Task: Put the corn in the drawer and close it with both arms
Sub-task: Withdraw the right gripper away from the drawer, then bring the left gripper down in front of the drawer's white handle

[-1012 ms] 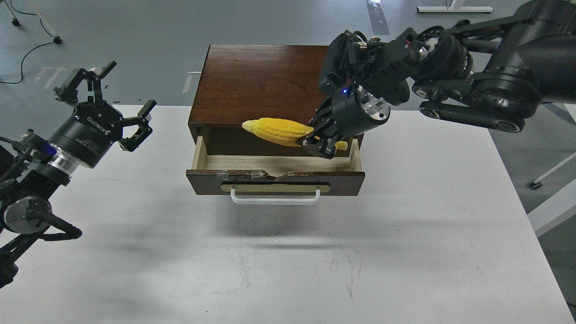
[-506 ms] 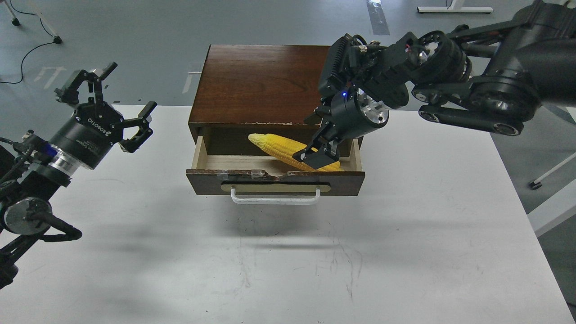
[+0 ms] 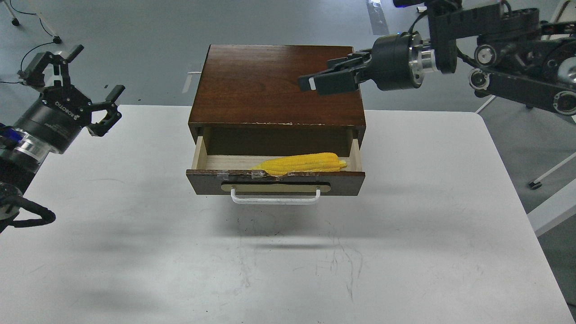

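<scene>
Since the earlier frames the right arm has let go of the corn and is now pulling up and back, its right gripper (image 3: 315, 82) hanging over the top of the cabinet with its fingers spread wide and nothing between them; the left arm has also drifted up and toward the left edge.

The broad white table (image 3: 405, 234) with faint scuff marks is filling most of the view. On its far middle the dark-brown wooden cabinet (image 3: 276, 83) is sitting with its glossy top facing up. Its shallow dark-brown drawer (image 3: 275, 181) with a pale wood interior is standing pulled out toward the camera, the chipped, taped top edge of its front showing. The white bar handle (image 3: 275, 199) on a tan backplate is jutting from the drawer front, untouched by either arm.

The left gripper (image 3: 74, 87), black and marked ROBOTIQ, is hovering well to the left of the cabinet with its fingers spread wide and empty.

The bright yellow ribbed corn cob (image 3: 300, 164) is lying lengthwise inside the drawer, right of centre, close behind the front panel, its tapered tip pointing left.
</scene>
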{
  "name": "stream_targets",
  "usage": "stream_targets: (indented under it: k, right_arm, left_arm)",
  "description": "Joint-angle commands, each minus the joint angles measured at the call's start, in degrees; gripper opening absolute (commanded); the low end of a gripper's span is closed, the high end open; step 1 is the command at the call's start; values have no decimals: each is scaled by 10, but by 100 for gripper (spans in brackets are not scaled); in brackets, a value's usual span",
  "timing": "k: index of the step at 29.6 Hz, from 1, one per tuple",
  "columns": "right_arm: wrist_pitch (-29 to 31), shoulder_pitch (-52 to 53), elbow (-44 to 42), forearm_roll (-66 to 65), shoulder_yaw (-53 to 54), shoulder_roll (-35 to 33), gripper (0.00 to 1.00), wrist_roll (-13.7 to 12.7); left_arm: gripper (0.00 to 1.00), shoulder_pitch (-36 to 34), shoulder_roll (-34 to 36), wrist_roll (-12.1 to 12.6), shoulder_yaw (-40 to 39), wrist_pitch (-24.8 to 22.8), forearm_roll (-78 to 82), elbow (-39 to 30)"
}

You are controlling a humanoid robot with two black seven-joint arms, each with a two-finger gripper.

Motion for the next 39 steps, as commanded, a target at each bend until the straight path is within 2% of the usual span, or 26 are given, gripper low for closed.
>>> stream_targets:
  k: [1, 3, 4, 6, 9, 11, 18, 21, 25, 28, 31, 33, 34, 36, 38, 39]
  right_arm:
    - [-1, -157, -4, 60, 132, -45, 100, 0]
    - [-10, -259, -10, 71, 227, -52, 100, 0]
    - [-10, -259, -10, 71, 227, -52, 100, 0]
    - [-32, -355, -20, 102, 304, -50, 100, 0]
    - [-48, -407, -27, 140, 339, -47, 100, 0]
    - [-55, -444, -41, 185, 350, -45, 100, 0]
    - [-56, -478, -60, 222, 351, -44, 100, 0]
    - [-56, -489, -66, 230, 351, -44, 100, 0]
    - [-56, -494, -75, 241, 352, -38, 100, 0]
    - [-56, -496, -75, 245, 351, -36, 100, 0]
    - [-57, -500, -79, 245, 352, -36, 100, 0]
    - [-57, -505, -88, 245, 352, -36, 100, 0]
    - [-57, -505, -88, 245, 352, -36, 100, 0]
    - [-57, -512, -93, 246, 352, -36, 100, 0]
    - [-57, -518, -93, 246, 354, -36, 100, 0]
    - [-57, -520, -93, 247, 353, -36, 100, 0]
  left_arm:
    - [100, 0, 0, 0, -31, 0, -1, 25]
    - [100, -1, -3, 0, -43, 0, 0, 25]
    - [100, -1, -3, 0, -43, 0, 0, 25]
    - [100, -7, 4, 0, -39, 0, 11, 9]
    - [100, -8, 12, -4, -44, 0, 43, -27]
    - [100, -10, 31, -12, -44, 0, 108, -87]
    - [100, -19, 33, -12, -46, 0, 334, -232]
    - [100, -18, 1, -12, -45, 0, 478, -304]
    - [100, -17, -62, -12, -37, 0, 641, -346]
    - [100, -10, -98, -12, -32, 0, 702, -351]
    - [95, 11, -147, -12, -20, 0, 759, -354]
    - [83, 32, -169, -12, -5, 0, 767, -354]
    - [82, 32, -169, -12, -5, 0, 767, -354]
    - [51, 57, -173, -12, 14, 0, 767, -354]
    - [43, 82, -172, -12, 19, 0, 765, -354]
    - [43, 94, -171, -12, 18, 0, 764, -354]
